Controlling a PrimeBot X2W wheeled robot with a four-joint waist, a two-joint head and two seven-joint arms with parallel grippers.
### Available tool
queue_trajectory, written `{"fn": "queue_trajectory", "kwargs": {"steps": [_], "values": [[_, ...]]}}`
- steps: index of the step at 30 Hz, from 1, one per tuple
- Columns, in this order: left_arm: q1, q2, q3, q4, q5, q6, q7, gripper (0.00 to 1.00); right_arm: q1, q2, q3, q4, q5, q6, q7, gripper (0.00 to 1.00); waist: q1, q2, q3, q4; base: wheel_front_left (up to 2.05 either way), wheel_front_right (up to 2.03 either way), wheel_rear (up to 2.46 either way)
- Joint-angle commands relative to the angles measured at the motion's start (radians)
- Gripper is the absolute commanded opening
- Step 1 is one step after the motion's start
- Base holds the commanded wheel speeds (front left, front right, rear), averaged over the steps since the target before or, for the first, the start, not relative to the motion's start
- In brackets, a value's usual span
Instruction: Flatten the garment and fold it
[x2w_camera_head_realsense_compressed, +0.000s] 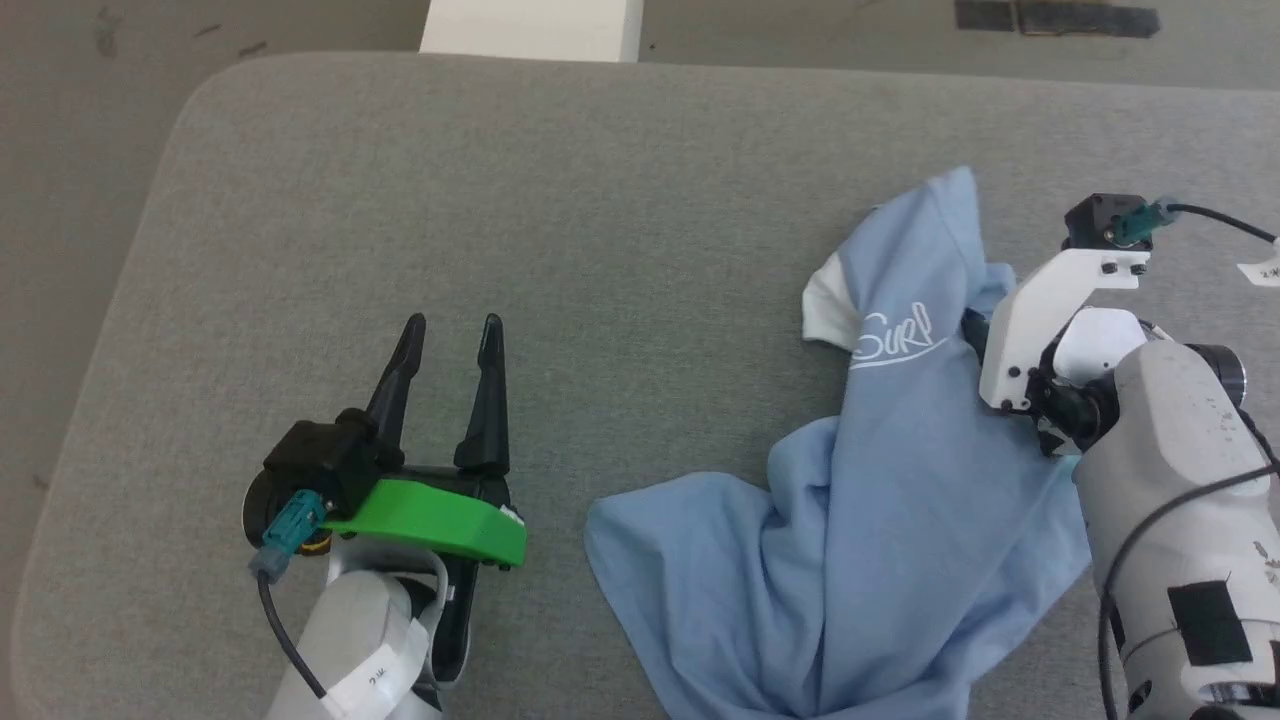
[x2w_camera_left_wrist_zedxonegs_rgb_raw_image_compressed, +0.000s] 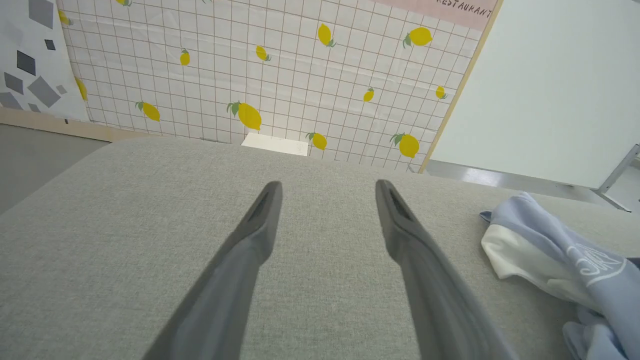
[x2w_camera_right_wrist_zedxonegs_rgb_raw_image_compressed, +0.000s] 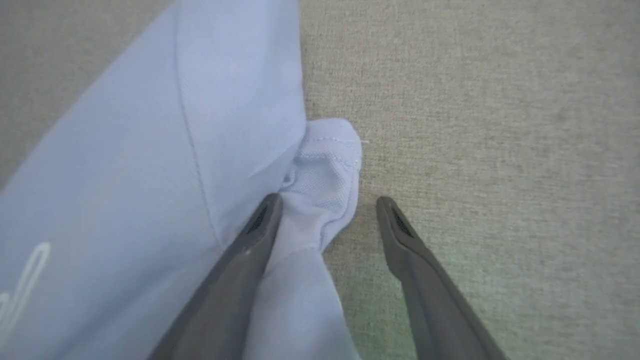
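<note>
Two grippers, one garment, one grey table (x2w_camera_head_realsense_compressed: 560, 180). At left, left gripper (x2w_camera_head_realsense_compressed: 453, 325) has jaws spread wide, empty, over bare table. The garment (x2w_camera_head_realsense_compressed: 900, 450), light blue, lies crumpled on the table's right part, white collar (x2w_camera_head_realsense_compressed: 828, 300) and white script logo (x2w_camera_head_realsense_compressed: 893, 335) showing. The right gripper (x2w_camera_right_wrist_zedxonegs_rgb_raw_image_compressed: 328, 201) has jaws wide, with a hemmed fold between them, unclamped.

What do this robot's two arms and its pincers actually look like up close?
Each arm is pale grey and rounded, ending in two long, dark, tapering fingers. The left gripper carries a bright green bracket, the right gripper a white bracket. Each has a teal plug with a black cable. The left forearm wears a white label, the right black tape.
</note>
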Motion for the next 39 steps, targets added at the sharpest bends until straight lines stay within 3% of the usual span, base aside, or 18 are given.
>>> {"fn": "queue_trajectory", "kwargs": {"steps": [1,3,5,12,15,22,24,27,28,29,30,33,39], "values": [[-0.014,-0.002,0.0,-0.001,-0.01,0.006,-0.005,1.0,-0.014,-0.001,-0.001,0.028,-0.021,-0.001,0.053,0.33,-0.0002,0.0,0.031,0.036,0.0,0.0,0.0],[-0.012,-0.002,-0.001,0.003,-0.012,0.007,-0.005,1.0,-0.02,-0.007,0.011,0.049,-0.045,-0.001,0.12,0.0,-0.0002,0.0,0.025,0.037,0.0,0.0,0.0],[-0.005,-0.002,0.007,0.005,-0.014,0.011,-0.005,1.0,-0.026,-0.009,0.019,0.024,-0.052,-0.001,0.109,0.0,-0.0002,0.0,0.011,0.029,0.0,0.0,0.0],[0.038,-0.002,0.023,0.019,-0.006,0.009,-0.005,1.0,0.066,-0.015,0.062,-0.205,0.035,-0.001,-0.233,0.0,-0.0002,0.0,-0.091,-0.012,0.0,0.0,0.0],[0.067,-0.002,0.031,0.021,0.001,0.008,-0.005,1.0,0.171,-0.031,0.022,-0.335,0.062,-0.001,-0.299,0.0,-0.0002,0.0,-0.137,-0.036,0.0,0.0,0.0],[0.118,-0.002,0.051,0.02,0.011,0.002,-0.005,1.0,0.524,0.0,-0.311,-0.706,0.058,-0.001,-0.219,0.0,-0.0002,0.0,-0.203,-0.083,0.0,0.0,0.0],[0.129,-0.002,0.057,0.019,0.014,-0.001,-0.005,1.0,0.618,0.006,-0.383,-0.768,0.069,-0.001,-0.162,0.0,-0.0002,0.0,-0.211,-0.097,0.0,0.0,0.0],[0.138,-0.002,0.062,0.018,0.018,-0.004,-0.005,1.0,0.734,0.008,-0.416,-0.753,0.137,-0.001,-0.081,0.0,-0.0002,0.0,-0.216,-0.113,0.0,0.0,0.0],[0.139,-0.002,0.064,0.019,0.02,-0.005,-0.005,1.0,0.769,0.008,-0.416,-0.736,0.156,-0.001,-0.058,0.02,-0.0002,0.0,-0.216,-0.12,0.0,0.0,0.0],[0.139,-0.002,0.064,0.019,0.021,-0.007,-0.005,1.0,0.79,0.008,-0.414,-0.723,0.173,-0.001,-0.05,0.44,-0.0002,0.0,-0.217,-0.126,0.0,0.0,0.0],[0.139,-0.002,0.063,0.02,0.022,-0.009,-0.005,1.0,0.81,0.008,-0.407,-0.709,0.186,-0.001,-0.048,1.0,-0.0002,0.0,-0.218,-0.132,0.0,0.0,0.0],[0.137,-0.002,0.052,0.026,0.021,-0.016,-0.005,1.0,0.832,0.008,-0.38,-0.704,0.211,-0.001,-0.084,1.0,-0.0002,0.0,-0.219,-0.147,0.0,0.0,0.0],[0.06,-0.002,-0.059,0.081,0.003,-0.034,-0.002,1.0,0.85,0.008,-0.242,-0.805,0.205,-0.001,-0.306,1.0,-0.0002,0.0,-0.197,-0.171,0.0,0.0,0.0]]}}
